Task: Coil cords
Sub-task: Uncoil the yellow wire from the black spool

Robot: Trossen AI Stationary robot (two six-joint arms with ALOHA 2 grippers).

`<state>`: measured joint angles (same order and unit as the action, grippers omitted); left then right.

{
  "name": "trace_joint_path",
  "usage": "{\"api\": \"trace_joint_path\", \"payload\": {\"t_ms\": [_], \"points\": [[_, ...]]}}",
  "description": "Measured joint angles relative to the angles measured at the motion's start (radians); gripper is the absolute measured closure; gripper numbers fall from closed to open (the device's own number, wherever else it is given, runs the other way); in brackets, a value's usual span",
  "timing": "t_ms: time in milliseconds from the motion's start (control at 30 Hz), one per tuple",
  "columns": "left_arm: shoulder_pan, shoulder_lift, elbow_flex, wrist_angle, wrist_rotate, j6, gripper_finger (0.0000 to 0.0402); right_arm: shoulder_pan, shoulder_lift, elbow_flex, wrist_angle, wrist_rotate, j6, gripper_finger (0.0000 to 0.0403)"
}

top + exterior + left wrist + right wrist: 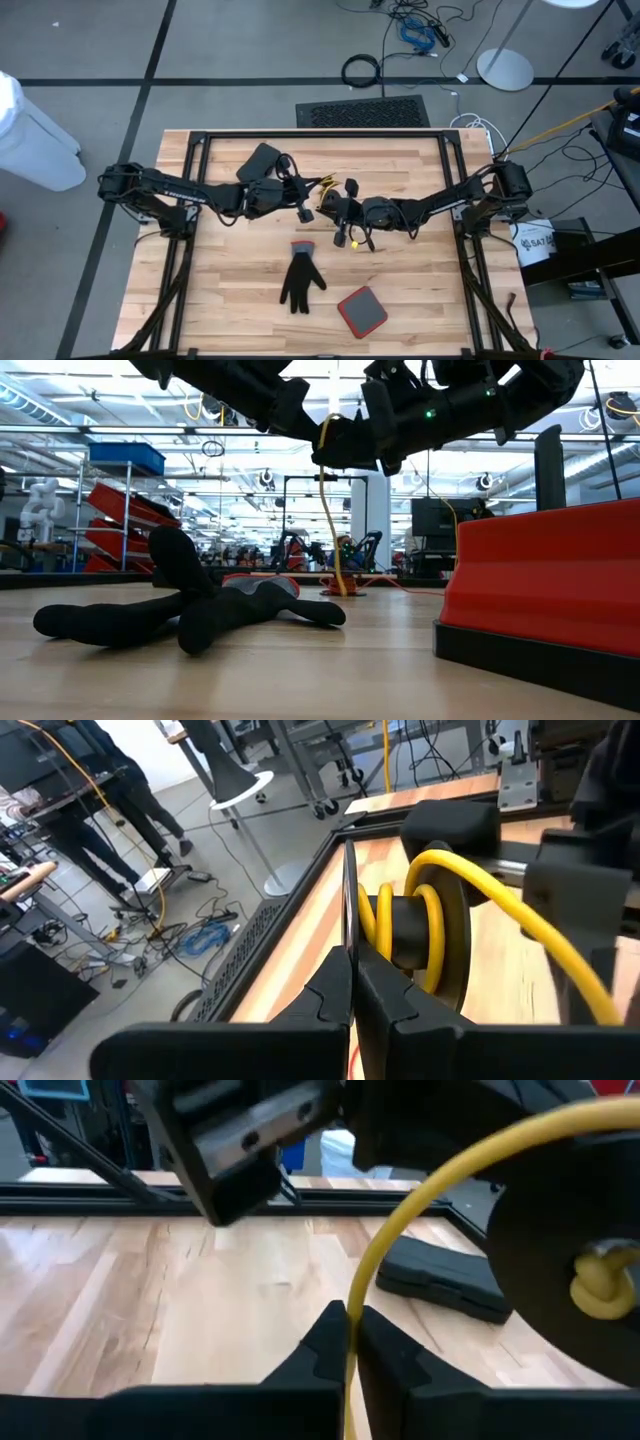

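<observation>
A black round puck with a yellow cord wound about its hub is held above the table's middle between both grippers. My left gripper is shut on the puck. My right gripper faces it from the right and is shut on the yellow cord, which arcs up to the puck. In the low view the cord hangs down from the grippers, and its lower end lies on the table. My left gripper pinches the rim of the puck's thin black side disc between its two fingers. The puck stands on edge, lifted clear of the table. My right gripper pinches a single strand of the yellow cord between its two fingers, which lie across it. The strand runs in a curve up to the puck and hangs slack below.
A black glove lies near the table's middle front, with a red and grey pad to its right. A flat black case lies at the far side. The table's black frame borders the wood.
</observation>
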<state>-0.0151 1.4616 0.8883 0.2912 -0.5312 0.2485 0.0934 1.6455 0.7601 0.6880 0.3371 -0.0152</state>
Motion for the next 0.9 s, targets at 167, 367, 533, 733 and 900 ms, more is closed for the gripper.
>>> {"api": "trace_joint_path", "payload": {"t_ms": [167,367,533,733,900], "points": [[0.000,0.000,0.000,-0.038,-0.051,0.020,0.0401,0.008,0.000,0.000,0.016,0.045,-0.006,0.0400],[0.000,0.000,0.000,-0.062,-0.076,0.025,0.0401,0.013,-0.024,0.000,-0.018,0.158,0.003,0.0401],[0.000,-0.006,0.000,-0.063,-0.084,0.028,0.0402,0.013,-0.090,0.000,-0.146,0.194,0.061,0.0402],[0.000,-0.039,0.000,-0.027,-0.100,0.033,0.0402,0.013,-0.126,-0.001,-0.310,0.178,0.153,0.0402],[0.000,-0.040,0.000,0.000,-0.104,0.053,0.0402,0.018,-0.123,-0.002,-0.313,0.036,0.173,0.0403]]}}
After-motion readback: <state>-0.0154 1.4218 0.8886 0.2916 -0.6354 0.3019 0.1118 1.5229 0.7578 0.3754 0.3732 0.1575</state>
